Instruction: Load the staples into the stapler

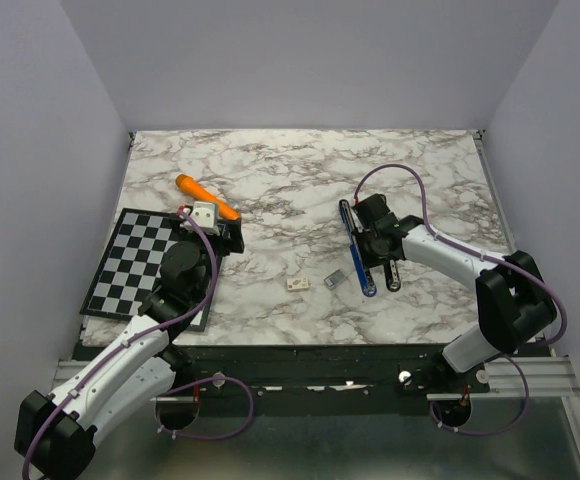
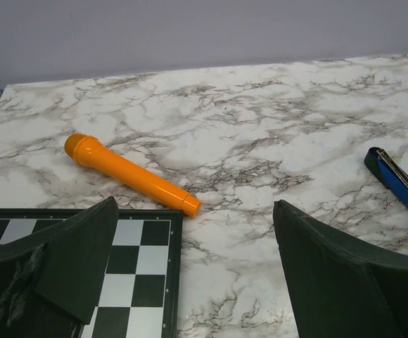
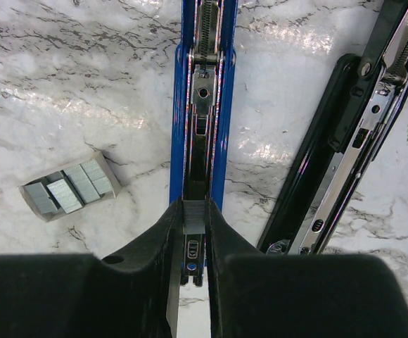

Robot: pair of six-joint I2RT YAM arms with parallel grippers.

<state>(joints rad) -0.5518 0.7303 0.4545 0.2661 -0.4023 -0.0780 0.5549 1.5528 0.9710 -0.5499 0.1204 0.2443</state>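
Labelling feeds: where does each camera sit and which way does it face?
Top external: above and behind, looking down on the white marble table; left arm, right arm show.
Left wrist: low, looking across at the orange toy microphone; open left tool shows.
Right wrist: down onto the open blue metal stapler; right tool pinches a grey metal staple strip.
All share the stapler.

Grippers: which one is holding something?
The right gripper, pinching the staples over the blue stapler; the left gripper is open, empty.
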